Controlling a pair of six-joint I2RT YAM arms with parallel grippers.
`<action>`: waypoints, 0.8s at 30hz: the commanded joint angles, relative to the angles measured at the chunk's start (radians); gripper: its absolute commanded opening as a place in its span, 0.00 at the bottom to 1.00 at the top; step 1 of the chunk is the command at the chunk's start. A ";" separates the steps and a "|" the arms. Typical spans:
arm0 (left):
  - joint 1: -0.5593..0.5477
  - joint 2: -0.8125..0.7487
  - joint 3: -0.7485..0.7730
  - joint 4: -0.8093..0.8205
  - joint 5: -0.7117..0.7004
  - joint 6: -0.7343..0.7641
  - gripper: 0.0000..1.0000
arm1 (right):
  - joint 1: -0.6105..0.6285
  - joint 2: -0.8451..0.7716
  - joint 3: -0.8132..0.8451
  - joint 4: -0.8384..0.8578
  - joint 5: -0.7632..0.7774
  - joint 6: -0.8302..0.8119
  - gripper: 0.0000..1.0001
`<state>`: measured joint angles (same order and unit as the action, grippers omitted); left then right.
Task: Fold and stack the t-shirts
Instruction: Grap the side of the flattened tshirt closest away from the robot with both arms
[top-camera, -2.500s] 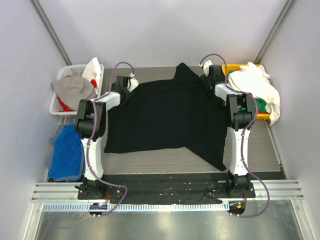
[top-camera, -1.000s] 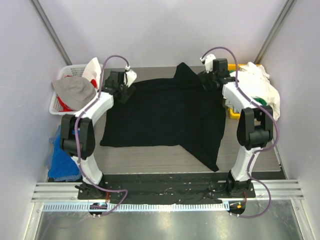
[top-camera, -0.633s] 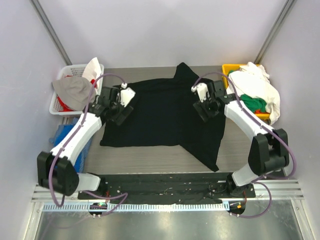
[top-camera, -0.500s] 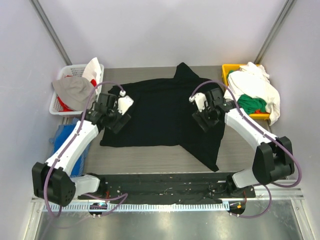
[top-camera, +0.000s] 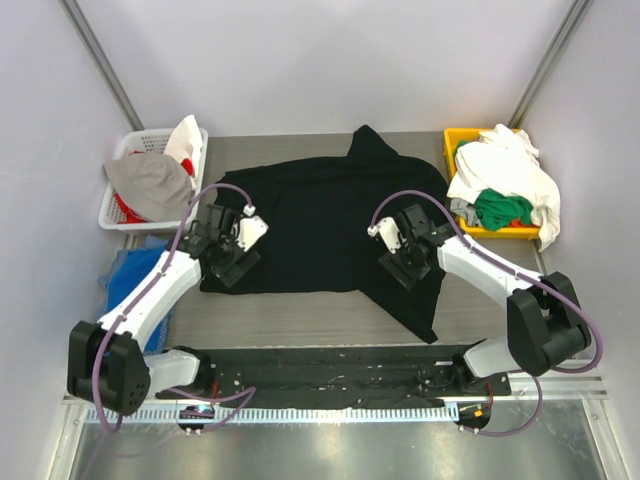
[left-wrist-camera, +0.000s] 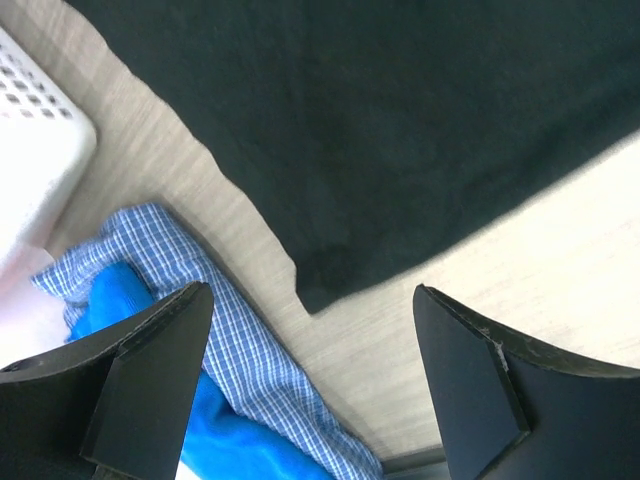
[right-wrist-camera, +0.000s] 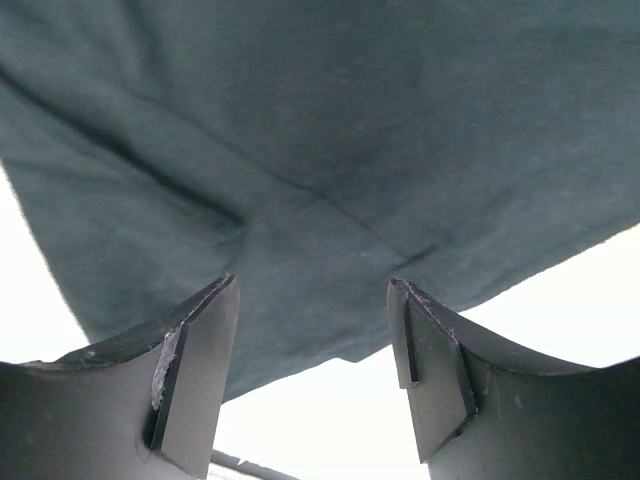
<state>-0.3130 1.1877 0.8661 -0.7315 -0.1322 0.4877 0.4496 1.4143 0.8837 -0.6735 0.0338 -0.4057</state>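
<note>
A large black t-shirt lies spread flat across the table, with one flap reaching toward the near edge. My left gripper hovers open over its near left corner. The left fingers stand wide apart with nothing between them. Over the shirt's near right part, my right gripper is open too, and its fingers hang above the dark fabric without holding it. White and green t-shirts are heaped in a yellow bin.
The yellow bin stands at the back right. A white basket with grey, white and red clothes sits at the back left. A blue and checked cloth lies at the table's left edge, beside the left gripper.
Both grippers have moved from the shirt's far corners back toward the near edge. The black shirt stays flat on the table. The right jaws have narrowed a little.
</note>
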 joint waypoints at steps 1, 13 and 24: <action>-0.003 0.122 0.053 0.150 -0.032 0.022 0.86 | -0.002 -0.002 -0.026 0.104 0.104 -0.008 0.68; -0.001 0.340 0.175 0.284 -0.052 0.020 0.85 | -0.012 0.044 -0.091 0.161 0.137 -0.053 0.68; -0.001 0.291 0.183 0.259 -0.092 0.078 0.84 | -0.011 -0.024 -0.161 0.074 0.074 -0.102 0.68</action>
<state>-0.3130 1.5288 1.0096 -0.4831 -0.1982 0.5312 0.4412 1.4235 0.7425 -0.5350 0.1448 -0.4732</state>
